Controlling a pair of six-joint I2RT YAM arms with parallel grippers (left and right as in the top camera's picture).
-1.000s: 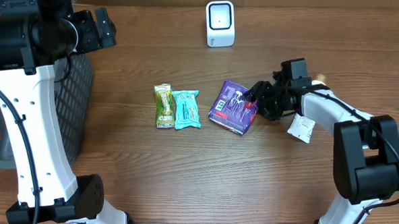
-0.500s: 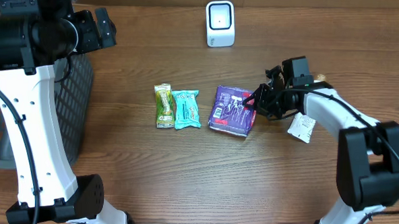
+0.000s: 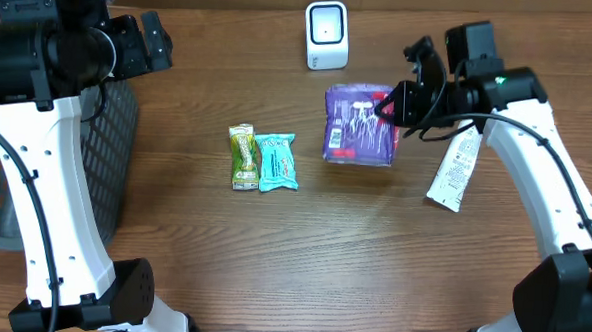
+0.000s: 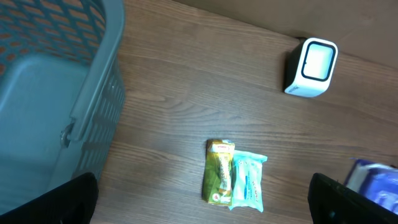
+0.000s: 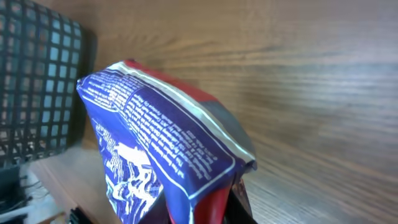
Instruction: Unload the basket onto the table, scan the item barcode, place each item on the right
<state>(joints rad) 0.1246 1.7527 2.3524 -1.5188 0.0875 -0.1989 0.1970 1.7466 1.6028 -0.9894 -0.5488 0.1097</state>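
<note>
My right gripper is shut on the right edge of a purple snack packet and holds it off the table, printed face up, just right of and nearer than the white barcode scanner. In the right wrist view the packet fills the middle, its red-and-purple seam pinched between the dark fingers at the bottom. My left gripper hangs high above the left side, open and holding nothing. The left wrist view also shows the scanner and a corner of the packet.
A green snack packet and a teal one lie side by side at mid-table. A long white packet lies under the right arm. A grey mesh basket stands at the left edge.
The right gripper closed on the purple packet, then lifted it off the table and carried it back toward the scanner. The left arm has not moved.
</note>
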